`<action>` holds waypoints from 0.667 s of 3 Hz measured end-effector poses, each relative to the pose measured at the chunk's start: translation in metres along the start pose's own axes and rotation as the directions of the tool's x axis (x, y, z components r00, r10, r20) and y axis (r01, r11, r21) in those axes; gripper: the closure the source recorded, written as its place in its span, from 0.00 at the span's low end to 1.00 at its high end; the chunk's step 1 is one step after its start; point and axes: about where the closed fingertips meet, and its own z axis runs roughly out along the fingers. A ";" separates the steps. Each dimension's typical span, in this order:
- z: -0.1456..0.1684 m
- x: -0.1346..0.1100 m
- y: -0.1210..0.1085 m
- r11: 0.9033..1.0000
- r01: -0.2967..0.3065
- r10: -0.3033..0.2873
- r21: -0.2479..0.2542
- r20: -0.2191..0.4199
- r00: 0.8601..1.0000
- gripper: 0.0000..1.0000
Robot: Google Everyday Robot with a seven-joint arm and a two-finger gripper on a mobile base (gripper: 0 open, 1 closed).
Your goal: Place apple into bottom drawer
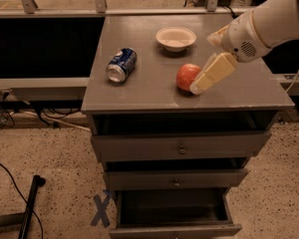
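The red-orange apple [186, 76] sits on the grey cabinet top [139, 91], right of centre. My gripper [204, 63] reaches in from the right, just beside the apple's right side. Its cream fingers are spread apart and hold nothing. The lower finger [212, 73] slants down against the apple's right edge, and the apple is not between the fingers. The bottom drawer [174, 230] is pulled out, showing its dark, empty interior. The two upper drawers are only slightly ajar.
A blue soda can [121, 64] lies on its side at the left of the top. A white bowl [176, 38] stands behind the apple. A dark X mark [101, 210] is on the speckled floor, and a black pole [30, 205] lies at the lower left.
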 end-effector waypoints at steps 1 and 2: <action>0.019 0.018 -0.005 0.999 -0.049 0.049 -0.010 -0.010 0.999 0.00; 0.035 0.036 -0.018 0.997 -0.071 0.071 -0.015 0.004 0.997 0.00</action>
